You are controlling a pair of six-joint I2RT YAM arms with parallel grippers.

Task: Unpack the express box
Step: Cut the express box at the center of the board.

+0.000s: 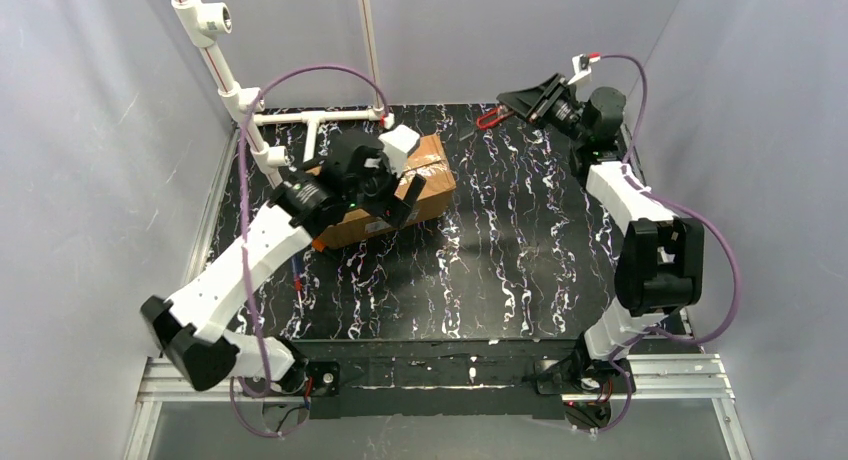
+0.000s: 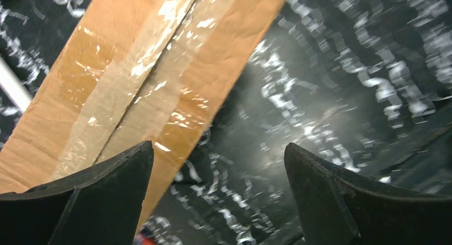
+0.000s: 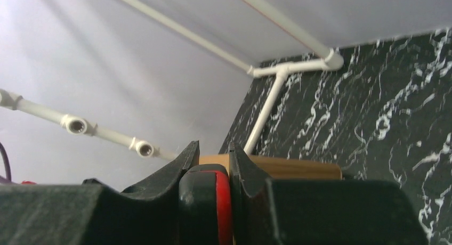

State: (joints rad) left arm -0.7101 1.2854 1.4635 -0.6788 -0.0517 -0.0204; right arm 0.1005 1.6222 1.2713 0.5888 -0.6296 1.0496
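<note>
The express box [image 1: 428, 175] is a brown carton lying at the back left of the black marbled table [image 1: 520, 250]. Glossy tape runs along its top seam [image 2: 144, 69]. My left gripper [image 1: 392, 185] hovers over the box's near side, open, with nothing between its fingers [image 2: 106, 197]. In the left wrist view one finger overlaps the box edge and the other stands over bare table. At the back right, raised off the table, my right gripper [image 1: 515, 102] is shut on a red-and-black tool handle [image 3: 208, 202]. The tool's red part [image 1: 488, 118] hangs below the fingers. The box [image 3: 288, 168] shows beyond the right fingertips.
A white pipe frame [image 1: 320, 115] stands on the table's back left corner beside the box, and it also shows in the right wrist view [image 3: 266, 106]. A small orange-red item [image 1: 318, 243] lies under the left forearm. Grey curtain walls enclose the table.
</note>
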